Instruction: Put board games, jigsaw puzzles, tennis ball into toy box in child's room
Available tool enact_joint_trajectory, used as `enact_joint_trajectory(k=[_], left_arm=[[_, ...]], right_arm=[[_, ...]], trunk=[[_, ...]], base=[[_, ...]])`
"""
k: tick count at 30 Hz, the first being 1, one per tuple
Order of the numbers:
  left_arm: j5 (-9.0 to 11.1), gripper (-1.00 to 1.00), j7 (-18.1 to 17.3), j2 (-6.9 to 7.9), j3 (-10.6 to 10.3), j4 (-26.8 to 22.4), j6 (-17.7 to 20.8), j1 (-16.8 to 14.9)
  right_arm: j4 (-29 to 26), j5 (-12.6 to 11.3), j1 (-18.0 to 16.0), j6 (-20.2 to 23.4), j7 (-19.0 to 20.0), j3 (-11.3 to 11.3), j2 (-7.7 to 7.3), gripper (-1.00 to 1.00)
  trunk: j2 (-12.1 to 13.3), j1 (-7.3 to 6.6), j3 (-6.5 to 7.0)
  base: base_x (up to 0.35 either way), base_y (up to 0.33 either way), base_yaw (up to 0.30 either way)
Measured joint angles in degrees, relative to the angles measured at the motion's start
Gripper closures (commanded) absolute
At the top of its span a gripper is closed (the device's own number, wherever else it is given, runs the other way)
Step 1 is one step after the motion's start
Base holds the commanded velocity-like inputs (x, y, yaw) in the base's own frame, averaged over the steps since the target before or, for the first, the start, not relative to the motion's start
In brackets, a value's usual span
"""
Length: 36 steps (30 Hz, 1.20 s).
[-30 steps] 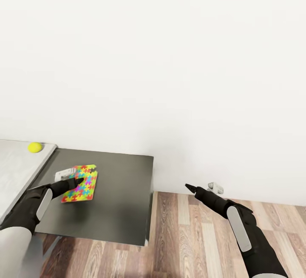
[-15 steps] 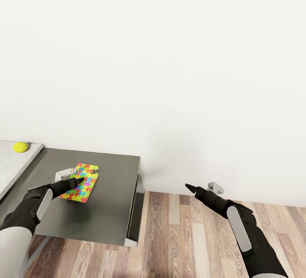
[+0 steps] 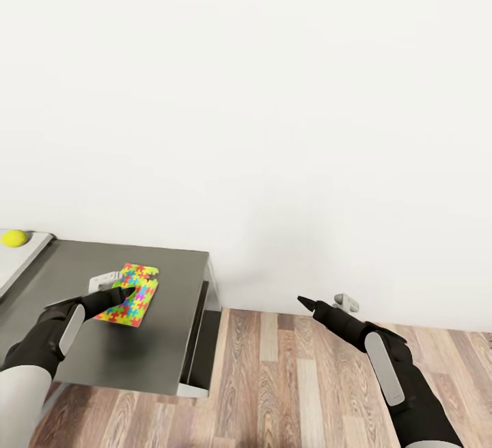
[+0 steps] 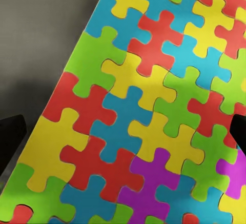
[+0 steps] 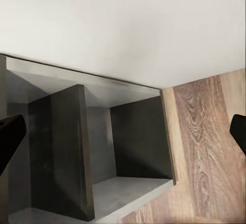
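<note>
Left pincer (image 3: pixel 126 291) pinches puzzle (image 3: pixel 130 295) above bench (image 3: pixel 171 311); ball (image 3: pixel 14 237) beyond unpacked. Right pincer (image 3: pixel 301 301) spread, empty. Early stage.

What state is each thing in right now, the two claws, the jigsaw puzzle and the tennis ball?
Left claw: fingers wide apart, holding the jigsaw puzzle, above the dark grey desk section.
Jigsaw puzzle: assembled, flat sheet, held at one edge by the left claw.
Right claw: holds nothing, over the wood floor; open or shut unclear.
Tennis ball: resting loose on the pale desk top.
</note>
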Motion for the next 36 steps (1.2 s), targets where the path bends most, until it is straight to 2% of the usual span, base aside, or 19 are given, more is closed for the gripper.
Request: enact_joint_trajectory(k=[15, 36], left_arm=[[0.1, -1.0, 0.0, 0.0, 0.0, 0.1, 0.0, 0.0], [0.1, -1.0, -0.1, 0.0, 0.0, 0.0, 0.0, 0.1]], right_arm=[[0.0, -0.1, 0.0, 0.0, 0.0, 0.0, -0.04, -1.0], [0.0, -0.1, 0.0, 0.0, 0.0, 0.0, -0.03, -1.0]], trunk=[[0.0, 0.0, 0.06], [0.0, 0.0, 0.06]], base=[[-0.001, -0.013, -0.005], [-0.027, -0.113, 0.0]])
